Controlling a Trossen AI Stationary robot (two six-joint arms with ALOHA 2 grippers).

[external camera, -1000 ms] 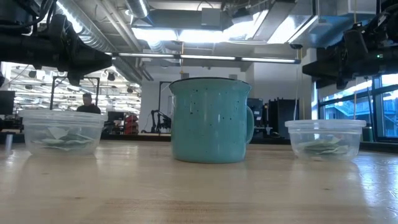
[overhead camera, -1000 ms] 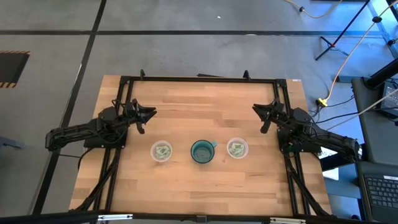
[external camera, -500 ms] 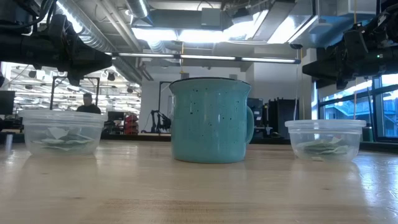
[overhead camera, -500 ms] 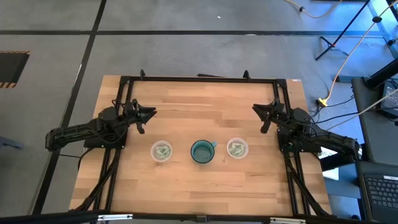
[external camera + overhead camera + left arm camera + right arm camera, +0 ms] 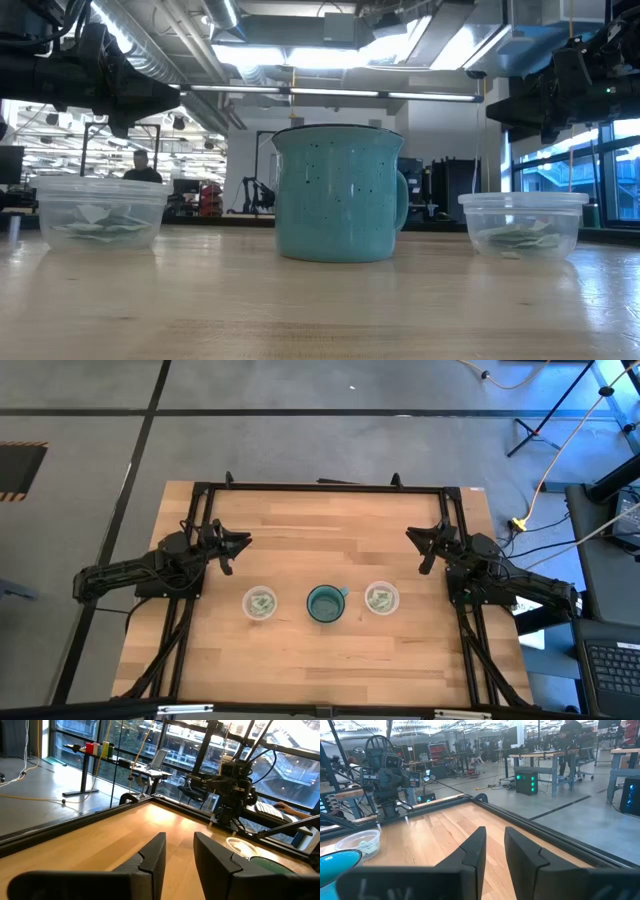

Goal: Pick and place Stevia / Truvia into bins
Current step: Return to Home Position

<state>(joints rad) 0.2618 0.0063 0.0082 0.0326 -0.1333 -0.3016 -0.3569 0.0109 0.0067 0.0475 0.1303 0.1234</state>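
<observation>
Two clear cups stand on the table either side of a teal mug: the left cup (image 5: pixel 260 603) (image 5: pixel 98 212) and the right cup (image 5: pixel 381 598) (image 5: pixel 523 224). Pale green and white Stevia packets (image 5: pixel 100 226) (image 5: pixel 518 238) lie inside both cups. No packet shows loose on the table. My left gripper (image 5: pixel 240 543) (image 5: pixel 179 852) hovers above the table's left side, beyond the left cup, open and empty. My right gripper (image 5: pixel 415 538) (image 5: pixel 494 847) hovers likewise on the right side, beyond the right cup, open and empty.
The teal mug (image 5: pixel 326 603) (image 5: pixel 338 193) stands between the two cups, its handle toward the right cup. A black frame (image 5: pixel 320 487) runs along the table's far and side edges. Bare wood (image 5: pixel 325 540) lies between the two grippers. A person (image 5: pixel 140 166) shows far off in the room.
</observation>
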